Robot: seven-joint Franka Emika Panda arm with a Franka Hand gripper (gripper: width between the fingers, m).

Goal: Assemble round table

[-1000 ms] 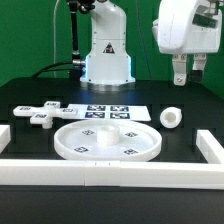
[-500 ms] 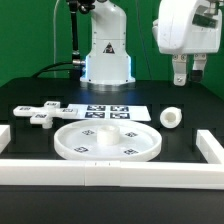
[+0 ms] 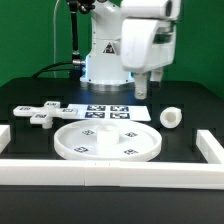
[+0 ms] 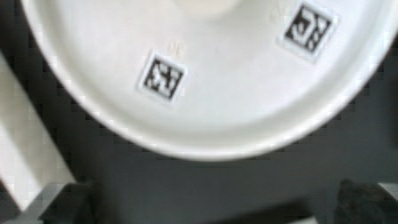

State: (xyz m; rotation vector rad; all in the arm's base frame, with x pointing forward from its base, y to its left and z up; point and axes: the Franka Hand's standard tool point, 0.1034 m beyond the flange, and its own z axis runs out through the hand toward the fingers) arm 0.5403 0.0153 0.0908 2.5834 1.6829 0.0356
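Observation:
The round table's large white rimmed disc (image 3: 108,140) lies flat on the black table, with small square tags on its top. The short cylinder leg (image 3: 171,118) lies on its side to the exterior view's right of it. The cross-shaped foot (image 3: 40,113) lies at the left. My gripper (image 3: 148,90) hangs in the air to the exterior view's right of the disc, above bare table. It is open and holds nothing. The wrist view looks down on the disc (image 4: 214,80) and two of its tags. The gripper (image 4: 217,205) shows there as dark fingertips (image 4: 71,200) set far apart over bare table.
Long white border walls run along the front (image 3: 110,172), the left (image 3: 5,135) and the right (image 3: 210,148) of the black table. The robot base (image 3: 105,60) stands behind the marker board. A strip of wall (image 4: 18,130) shows beside the disc in the wrist view.
The arm has swung from the exterior view's right toward the middle and slightly lower, now above bare table to the right of the disc. The jaws stayed open. The parts have not moved.

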